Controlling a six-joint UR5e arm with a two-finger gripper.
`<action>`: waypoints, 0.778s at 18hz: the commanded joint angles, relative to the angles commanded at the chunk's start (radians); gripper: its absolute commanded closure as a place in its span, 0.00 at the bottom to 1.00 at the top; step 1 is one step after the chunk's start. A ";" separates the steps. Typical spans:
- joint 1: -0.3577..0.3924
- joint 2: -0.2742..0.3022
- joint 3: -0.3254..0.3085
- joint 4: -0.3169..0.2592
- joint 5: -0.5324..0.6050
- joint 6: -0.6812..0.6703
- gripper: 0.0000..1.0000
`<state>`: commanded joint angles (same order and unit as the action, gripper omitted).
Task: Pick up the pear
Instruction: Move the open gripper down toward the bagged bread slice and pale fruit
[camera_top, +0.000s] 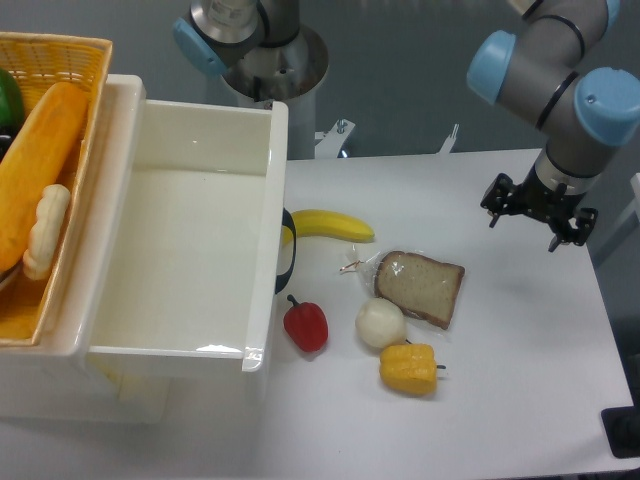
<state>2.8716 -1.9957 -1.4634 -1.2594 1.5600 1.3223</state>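
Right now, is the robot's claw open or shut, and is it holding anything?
Black two-finger gripper: open; it holds nothing and hangs over bare table, far from the small cream-white plastic pear.

We see the pear (380, 322) as smooth matt plastic, the white bin (205, 215) glossy plastic, the basket (62, 60) rough woven wicker.

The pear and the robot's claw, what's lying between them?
The bagged slice of bread lies between the pear and the gripper, plus bare table, in the camera view.
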 joint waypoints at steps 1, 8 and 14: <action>0.000 0.000 -0.003 -0.006 0.003 0.002 0.00; -0.006 0.006 -0.035 0.002 0.003 -0.015 0.00; -0.012 0.002 -0.026 0.014 -0.011 -0.176 0.00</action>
<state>2.8594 -1.9942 -1.4895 -1.2457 1.5493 1.1459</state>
